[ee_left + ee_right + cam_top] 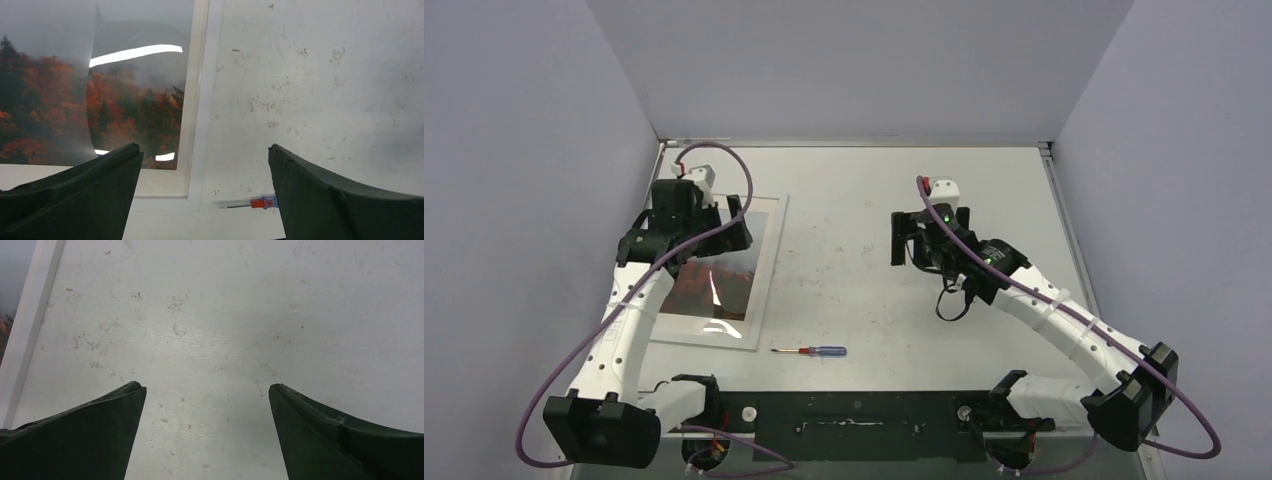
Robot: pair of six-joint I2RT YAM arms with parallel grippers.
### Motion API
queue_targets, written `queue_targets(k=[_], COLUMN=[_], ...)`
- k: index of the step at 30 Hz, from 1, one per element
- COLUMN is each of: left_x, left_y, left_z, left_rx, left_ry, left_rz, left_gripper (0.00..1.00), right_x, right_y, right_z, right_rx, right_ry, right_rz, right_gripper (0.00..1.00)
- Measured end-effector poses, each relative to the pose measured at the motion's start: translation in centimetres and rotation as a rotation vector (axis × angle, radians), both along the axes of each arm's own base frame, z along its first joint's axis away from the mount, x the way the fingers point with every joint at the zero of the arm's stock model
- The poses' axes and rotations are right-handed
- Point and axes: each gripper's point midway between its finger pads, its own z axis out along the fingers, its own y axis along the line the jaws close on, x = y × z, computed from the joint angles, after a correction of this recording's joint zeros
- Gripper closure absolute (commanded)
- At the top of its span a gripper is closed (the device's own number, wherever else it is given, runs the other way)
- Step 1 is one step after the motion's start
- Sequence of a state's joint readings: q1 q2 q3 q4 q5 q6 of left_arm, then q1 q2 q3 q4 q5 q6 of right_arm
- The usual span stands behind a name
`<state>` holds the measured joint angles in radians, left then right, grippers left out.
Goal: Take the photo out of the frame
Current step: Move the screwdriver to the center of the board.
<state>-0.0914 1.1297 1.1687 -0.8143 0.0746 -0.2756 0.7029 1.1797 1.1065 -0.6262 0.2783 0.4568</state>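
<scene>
dark fingers (75,195) of the left end effector (205,150) fill the bottom corners of its wrist view, spread wide with nothing between them. beyond them lies the frame (202,100), flat and face up on the bench (325,90), its narrow white strip running up the middle of that view. the photo (45,100) sits inside the frame under the glossy front: grey mist above, orange-red trees below. a bright streak of a ceiling light and a darker reflection lie across the glass. just off the frame's near right corner rests a small screwdriver (255,203) with a red and blue handle, lying on the bench apart from the frame.

from above, the frame occupies the left side of the bench, and the left arm reaches over its far end, hiding part of it. that end effector does not touch the frame.

the right end effector (206,387) hangs over bare, scuffed bench right of centre, well apart from the frame. its fingers (340,440) are also spread, gripping nothing. only the frame's white edge and a sliver of the photo show at the left border of its wrist view.
</scene>
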Motion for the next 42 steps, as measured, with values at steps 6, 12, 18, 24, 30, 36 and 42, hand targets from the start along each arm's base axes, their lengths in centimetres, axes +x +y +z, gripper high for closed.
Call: queue_targets(k=[6,12,18,24,30,36,42], left_x=[-2.8,-4.4,-5.6,-5.9,-6.1,-6.4,-6.9], left_y=[-0.5,0.0,0.0,-0.2,0.4,2.5,3.6], left_z=[-3.2,-3.5,-4.9,-5.5,-4.7,-2.9,-2.1], left_rx=[0.012,0.017,0.003,-0.021,-0.018,0.018,0.037], left_ry=[0.061,0.034,0.045,0.063,0.024,-0.068,-0.119], left_rz=[-0.027,-0.010,-0.006,0.011,0.045,0.150,0.202], left_gripper=[0.03,0.03,0.03,0.03,0.03,0.03,0.03], right_x=[-0.8,-3.9,-8.6,-12.6,-15.1,-15.9,-15.2], right_y=[1.8,4.9,8.5,11.5,14.2,17.4,19.6], right_z=[-2.3,-8.3,-10.7,-10.4,-12.2,-17.5,-18.6], right_rx=[0.011,0.107,0.116,0.079,0.042,-0.077,-0.123], right_ry=[0.038,0.187,0.262,0.234,0.245,0.328,0.307], right_rz=[0.015,0.188,0.405,0.600,0.714,0.759,0.790], right_gripper=[0.00,0.00,0.01,0.08,0.17,0.22,0.22])
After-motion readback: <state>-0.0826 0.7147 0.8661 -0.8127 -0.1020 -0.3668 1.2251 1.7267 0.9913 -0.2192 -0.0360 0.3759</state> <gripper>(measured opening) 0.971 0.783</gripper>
